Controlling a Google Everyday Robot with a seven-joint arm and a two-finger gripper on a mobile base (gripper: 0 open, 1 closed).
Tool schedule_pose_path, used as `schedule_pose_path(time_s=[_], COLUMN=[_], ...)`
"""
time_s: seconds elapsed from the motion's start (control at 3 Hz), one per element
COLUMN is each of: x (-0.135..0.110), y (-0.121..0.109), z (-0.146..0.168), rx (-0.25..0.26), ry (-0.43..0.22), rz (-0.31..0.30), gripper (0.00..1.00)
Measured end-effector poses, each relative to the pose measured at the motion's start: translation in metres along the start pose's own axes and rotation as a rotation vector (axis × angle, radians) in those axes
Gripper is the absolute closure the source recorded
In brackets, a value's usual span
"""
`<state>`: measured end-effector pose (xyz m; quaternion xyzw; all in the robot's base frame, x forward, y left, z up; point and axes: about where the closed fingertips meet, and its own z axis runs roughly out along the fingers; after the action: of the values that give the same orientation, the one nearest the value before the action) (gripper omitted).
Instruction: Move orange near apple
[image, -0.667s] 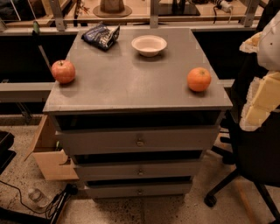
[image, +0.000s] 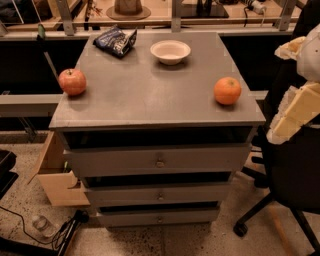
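The orange (image: 227, 90) is round and evenly bright orange. It sits on the grey cabinet top (image: 150, 95) near the right front corner. The red apple (image: 72, 81), with yellowish streaks, sits at the left edge of the same top, far from the orange. My gripper (image: 296, 114) shows as pale cream parts at the right edge of the camera view. It is beyond the cabinet's right side, to the right of the orange and a little lower in the picture, and touches neither fruit.
A white bowl (image: 170, 51) and a dark blue snack bag (image: 115, 41) lie at the back of the top. The cabinet has drawers (image: 159, 162) below. A black office chair (image: 287, 185) stands at the right. A cardboard box (image: 57, 175) and cables lie on the floor at the left.
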<state>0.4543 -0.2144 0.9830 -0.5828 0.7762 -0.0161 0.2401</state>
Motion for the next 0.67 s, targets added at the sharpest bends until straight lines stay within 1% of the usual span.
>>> schedule_pose_path(time_s=[0.33, 0.67], x=[0.001, -0.016], y=[-0.023, -0.064], z=[0.020, 0.037], rx=[0.050, 0.127], ry=[-0.198, -0.404], rz=[0.046, 0.100], gripper=[0.00, 0.00])
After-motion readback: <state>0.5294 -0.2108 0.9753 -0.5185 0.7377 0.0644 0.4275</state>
